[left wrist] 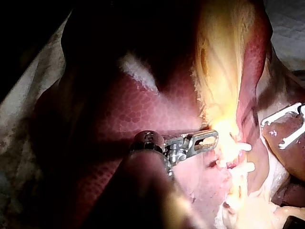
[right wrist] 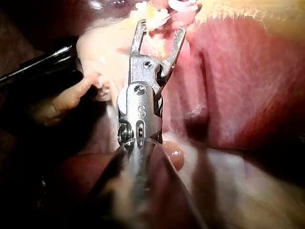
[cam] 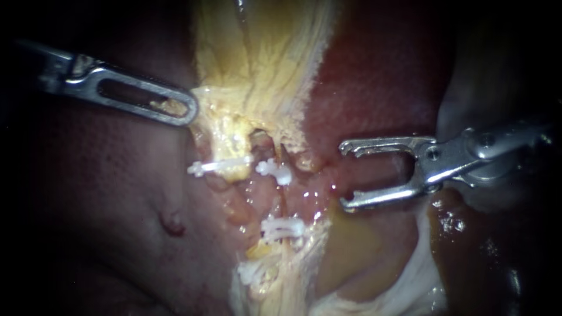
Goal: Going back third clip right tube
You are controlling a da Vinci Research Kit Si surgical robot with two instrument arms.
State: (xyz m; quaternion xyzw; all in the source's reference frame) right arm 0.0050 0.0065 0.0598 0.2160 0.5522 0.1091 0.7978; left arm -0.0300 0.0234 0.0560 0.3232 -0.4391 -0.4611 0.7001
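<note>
Withdrawal seems the step: right instrument (cam: 345,175), jaws wide and empty, sits apart, right of the clipped right tube (cam: 281,202). Opposite, left instrument (cam: 190,108) clamps yellow tissue (cam: 257,70). Next: back straight out, clear of liver (cam: 374,76).

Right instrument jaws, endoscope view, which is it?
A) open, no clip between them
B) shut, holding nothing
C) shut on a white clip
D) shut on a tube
A: the right instrument shows a wide gap between its jaws with only liver behind it, and the white clips sit apart from it on the tissue.
</note>
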